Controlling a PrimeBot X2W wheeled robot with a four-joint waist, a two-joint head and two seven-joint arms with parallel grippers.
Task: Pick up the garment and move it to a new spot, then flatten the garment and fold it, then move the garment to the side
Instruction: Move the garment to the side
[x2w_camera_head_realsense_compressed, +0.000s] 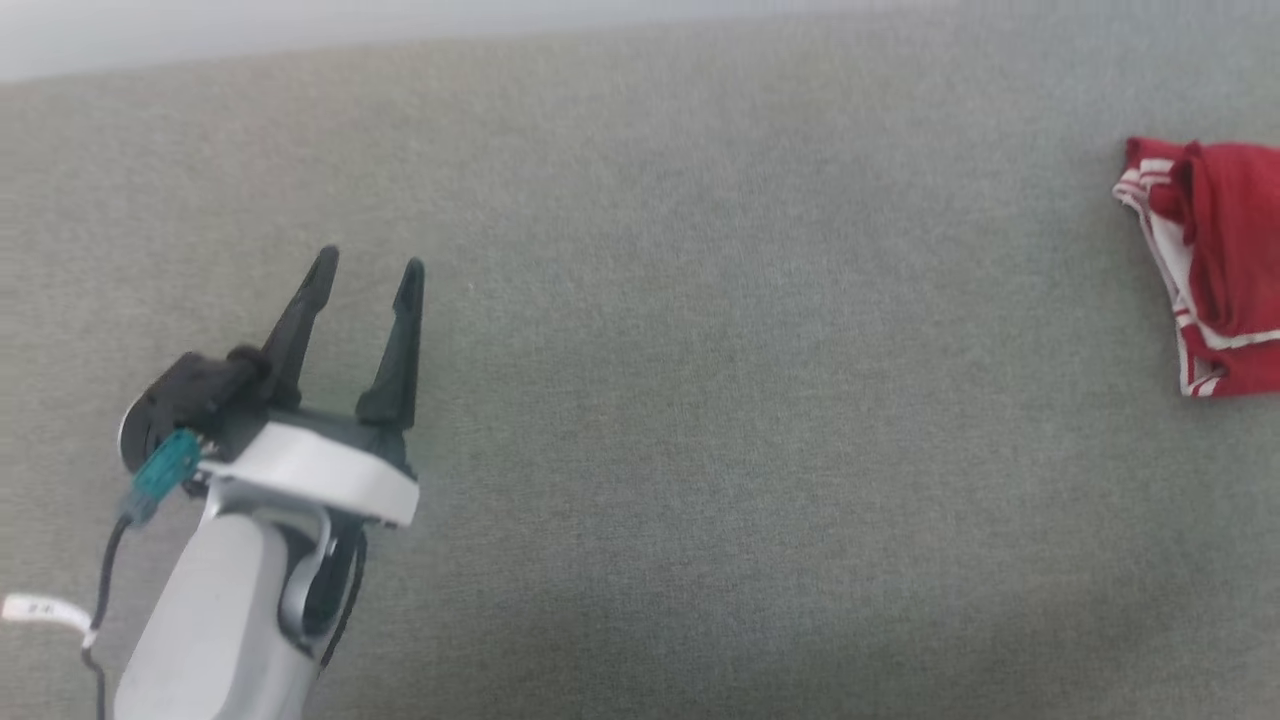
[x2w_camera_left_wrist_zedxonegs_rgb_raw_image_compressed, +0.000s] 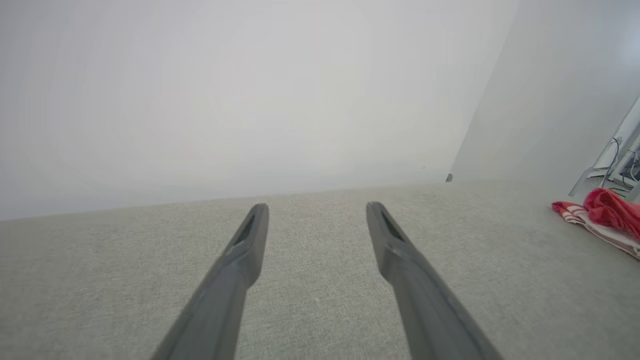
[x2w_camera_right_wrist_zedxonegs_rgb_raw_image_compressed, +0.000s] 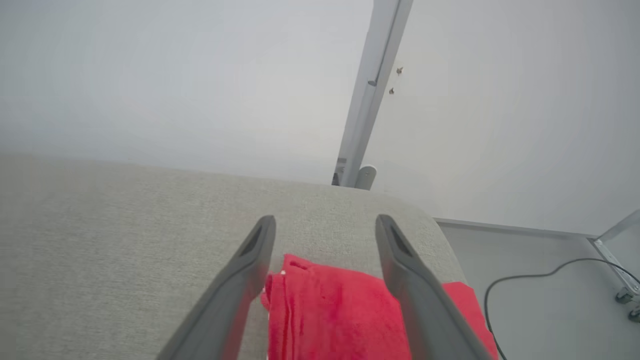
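Grey-green woven cloth (x2w_camera_head_realsense_compressed: 700, 400) covers the whole work surface, a broad padded top that meets a plain white wall (x2w_camera_left_wrist_zedxonegs_rgb_raw_image_compressed: 250, 100) at its far edge. At the far right the surface ends in a rounded corner, and beyond it there is pale floor with a thin black cable (x2w_camera_right_wrist_zedxonegs_rgb_raw_image_compressed: 540, 275) curling across it. A pale upright post (x2w_camera_right_wrist_zedxonegs_rgb_raw_image_compressed: 370, 95) stands against the wall behind that corner.

The garment (x2w_camera_head_realsense_compressed: 1220, 260) lies at the far right of the surface, well apart from everything on the left. It is gathered into a compact folded bundle, red on top, with white fabric and red-and-white striped trim showing along its left edge. Part of it runs out of the head view on the right.

The left gripper (x2w_camera_head_realsense_compressed: 368, 262) hangs over bare cloth at the near left, its two dark fingers spread apart with nothing between them, tips pointing toward the far wall. Its pale forearm (x2w_camera_head_realsense_compressed: 220, 620) rises from the near edge, with a teal tag (x2w_camera_head_realsense_compressed: 160, 475) on the cable at the wrist.

The right gripper (x2w_camera_right_wrist_zedxonegs_rgb_raw_image_compressed: 325, 220) sits over the garment, fingers spread wide. From its wrist view the red bundle lies below and between them, and one finger crosses in front of the fabric. Whether either finger touches the cloth I cannot tell; nothing is pinched.
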